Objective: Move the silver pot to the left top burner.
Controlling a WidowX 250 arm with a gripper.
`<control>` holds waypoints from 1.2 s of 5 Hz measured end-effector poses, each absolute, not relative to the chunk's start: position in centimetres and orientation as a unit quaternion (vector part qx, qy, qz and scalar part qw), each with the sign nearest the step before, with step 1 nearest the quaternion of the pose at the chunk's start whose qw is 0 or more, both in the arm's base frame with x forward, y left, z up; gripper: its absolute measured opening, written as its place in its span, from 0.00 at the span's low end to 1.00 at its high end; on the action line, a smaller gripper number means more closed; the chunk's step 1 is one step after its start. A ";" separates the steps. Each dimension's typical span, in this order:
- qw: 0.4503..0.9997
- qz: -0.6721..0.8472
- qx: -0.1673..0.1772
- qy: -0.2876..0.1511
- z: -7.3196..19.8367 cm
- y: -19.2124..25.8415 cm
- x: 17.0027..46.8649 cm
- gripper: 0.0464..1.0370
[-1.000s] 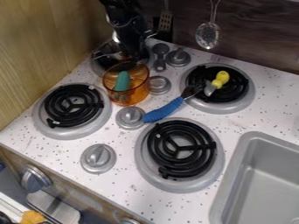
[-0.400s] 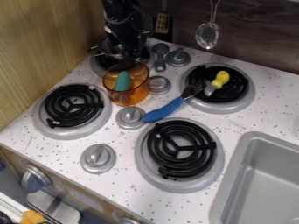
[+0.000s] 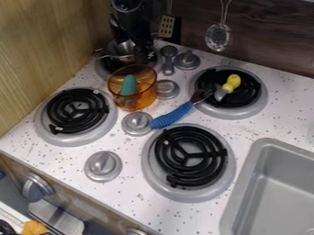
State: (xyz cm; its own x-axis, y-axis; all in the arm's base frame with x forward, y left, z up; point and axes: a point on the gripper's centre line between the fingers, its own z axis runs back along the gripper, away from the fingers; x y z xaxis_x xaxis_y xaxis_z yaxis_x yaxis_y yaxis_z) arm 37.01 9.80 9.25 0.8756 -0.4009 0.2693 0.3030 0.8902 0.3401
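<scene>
Shifted slightly toward twelve o'clock, the gripper (image 3: 133, 48) is by the silver pot (image 3: 120, 49) at the eleven o'clock burner (image 3: 100, 69), perhaps for settling it there, though its opening and hold I cannot tell

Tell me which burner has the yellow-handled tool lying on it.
The top right burner. It alone has the yellow-handled tool on its coils; the silver pot is at the top left burner.

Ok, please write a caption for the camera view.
Black gripper beside silver pot at top left burner, behind amber container.
</scene>
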 end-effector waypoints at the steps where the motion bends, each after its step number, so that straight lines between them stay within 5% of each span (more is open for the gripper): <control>1: 0.969 -0.153 0.129 -0.143 9.5 9.2 35.9 0.96; 4: 0.985 -0.009 0.075 -0.155 11.3 6.2 33.6 0.96; 6: 0.992 0.055 0.057 -0.103 10.5 4.6 31.7 0.96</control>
State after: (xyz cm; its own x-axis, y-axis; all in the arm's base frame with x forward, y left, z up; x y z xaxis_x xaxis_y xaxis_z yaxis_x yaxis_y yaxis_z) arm 31.66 4.64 10.49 0.9728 0.0976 0.2101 -0.1209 0.9875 0.1011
